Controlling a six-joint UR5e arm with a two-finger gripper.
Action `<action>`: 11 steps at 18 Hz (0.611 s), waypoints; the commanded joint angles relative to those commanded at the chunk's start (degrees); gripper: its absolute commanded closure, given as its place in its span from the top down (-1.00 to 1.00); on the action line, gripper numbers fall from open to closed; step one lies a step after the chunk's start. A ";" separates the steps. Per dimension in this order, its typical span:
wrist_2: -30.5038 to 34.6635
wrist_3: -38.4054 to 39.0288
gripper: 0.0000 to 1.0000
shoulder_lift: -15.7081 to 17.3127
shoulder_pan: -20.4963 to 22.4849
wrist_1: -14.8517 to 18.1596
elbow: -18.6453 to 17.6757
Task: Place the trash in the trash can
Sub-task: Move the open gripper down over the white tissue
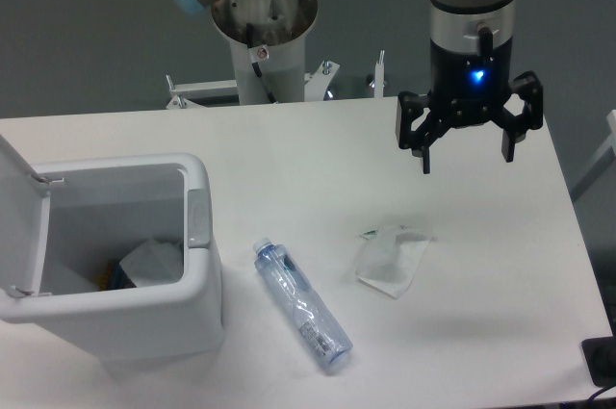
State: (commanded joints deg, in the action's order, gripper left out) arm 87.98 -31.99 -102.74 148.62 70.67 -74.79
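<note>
Crushed clear bottle (blue cap), crumpled white wrapper beside it

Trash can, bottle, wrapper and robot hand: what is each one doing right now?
trash can: lid flipped open, some stuff already inside.
bottle: lying on its side on the table, cap on.
wrapper: crumpled, lying on the table.
gripper: open, empty, up above the table.

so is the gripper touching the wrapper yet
Apart: the fixed camera shows the open gripper hanging above the table, with bare tabletop between it and the wrapper.
</note>
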 joint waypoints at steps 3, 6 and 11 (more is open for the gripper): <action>0.09 0.00 1.00 -0.09 -0.09 -2.20 -0.79; 0.70 0.70 1.00 -1.05 -0.53 -3.17 -1.58; 0.88 1.49 1.00 -3.51 -2.19 -8.69 -3.68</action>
State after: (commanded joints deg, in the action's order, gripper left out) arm 88.86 -30.51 -106.26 146.43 61.98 -78.47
